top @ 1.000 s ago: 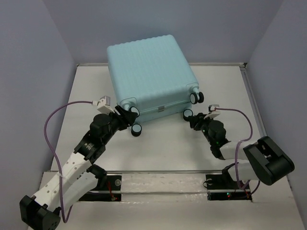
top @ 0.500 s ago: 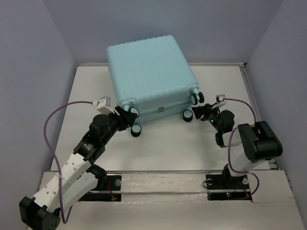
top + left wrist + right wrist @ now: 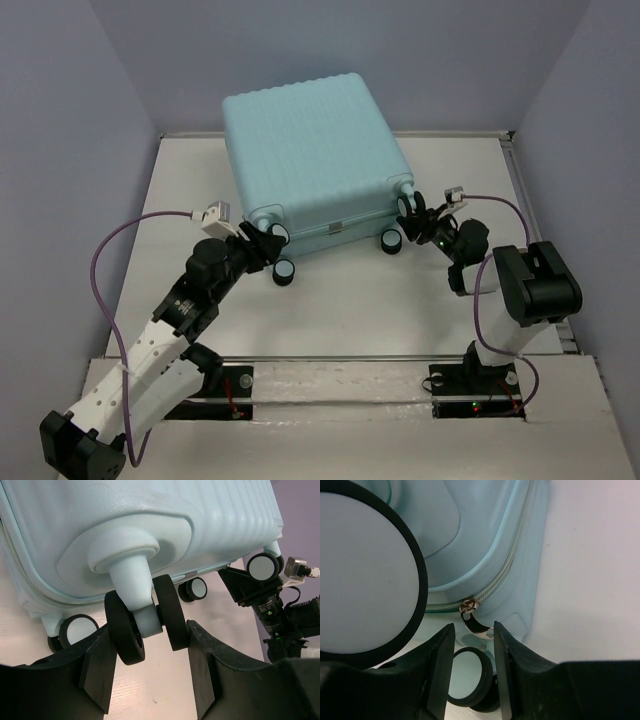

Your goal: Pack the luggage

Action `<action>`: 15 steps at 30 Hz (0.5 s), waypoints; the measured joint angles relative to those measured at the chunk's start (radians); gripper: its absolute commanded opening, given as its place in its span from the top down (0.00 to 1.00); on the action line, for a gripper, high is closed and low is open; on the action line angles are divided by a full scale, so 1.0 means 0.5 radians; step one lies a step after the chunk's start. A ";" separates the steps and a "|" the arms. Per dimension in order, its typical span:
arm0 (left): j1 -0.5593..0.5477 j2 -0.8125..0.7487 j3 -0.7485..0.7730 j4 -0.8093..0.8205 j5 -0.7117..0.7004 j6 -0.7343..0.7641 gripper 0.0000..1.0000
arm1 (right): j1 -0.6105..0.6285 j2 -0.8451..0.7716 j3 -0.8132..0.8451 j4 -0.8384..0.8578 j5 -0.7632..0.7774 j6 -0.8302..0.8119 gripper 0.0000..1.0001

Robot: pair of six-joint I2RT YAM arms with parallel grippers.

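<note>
Mint-blue and closed, the luggage (image 3: 310, 160) lies on its broad face toward the far edge of the white tabletop (image 3: 350, 310), about midway between the left and right edges, its wheels facing the near edge. It has not shifted over the last second.

What has changed is the right arm. A second ago it reached low across the tabletop, its gripper by the case's nearer right-hand wheel. Now it has folded up and swung toward the far edge, bringing the right gripper (image 3: 412, 218) to the case's near right corner. The left arm has held its pose throughout, with the left gripper (image 3: 262, 243) parked at the near left corner.

Judged from this, packing proper has not begun. The case is still closed, nothing to pack is in view, and the right arm's move reads as lining up on the zip to open the case while the left steadies it.

At the left corner, a twin-disc spinner wheel (image 3: 145, 625) sits between the left jaws. They stand roughly half open, one finger on either side and close against the discs, but whether they actually clamp it cannot be told.

At the right corner, the jaws stand narrowly apart. The small metal zipper pull (image 3: 474, 621) hangs in the gap between the fingers (image 3: 437, 670), with a sliver of space beside it, and it is not yet pinched.
</note>
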 measured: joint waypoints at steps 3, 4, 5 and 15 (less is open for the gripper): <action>0.000 0.000 0.000 0.003 -0.003 -0.002 0.94 | -0.008 0.044 0.034 0.002 -0.061 -0.009 0.78; 0.000 0.000 0.000 0.003 -0.004 -0.002 0.94 | -0.014 0.062 0.050 0.004 -0.087 -0.014 0.81; 0.000 0.000 0.000 0.005 -0.004 -0.002 0.94 | -0.017 0.069 0.060 0.005 -0.096 -0.006 0.84; 0.000 0.000 0.000 -0.002 -0.004 -0.002 0.94 | -0.020 0.086 0.077 0.012 -0.068 0.037 0.93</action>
